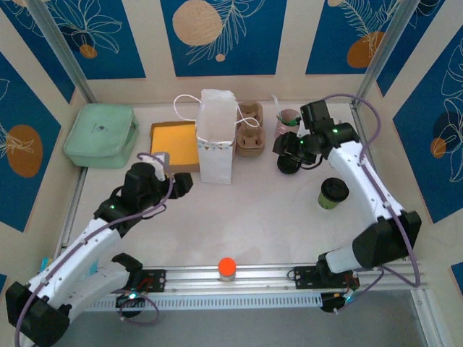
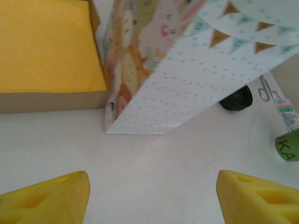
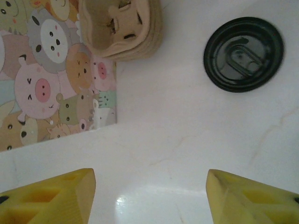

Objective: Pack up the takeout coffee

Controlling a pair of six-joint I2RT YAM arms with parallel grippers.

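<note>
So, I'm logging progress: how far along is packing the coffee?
Done: nothing; the olive-green paper cup with black lid stands on the table, outside the white paper bag. In hand: nothing; the left hand and right hand are open, empty. Left: grasp the cup, bag it.

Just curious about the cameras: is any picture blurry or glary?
Top view: evenly lit and fairly sharp. Left wrist view: the paper bag looks soft, out of focus. Right wrist view: a bright glare patch on the table.
</note>
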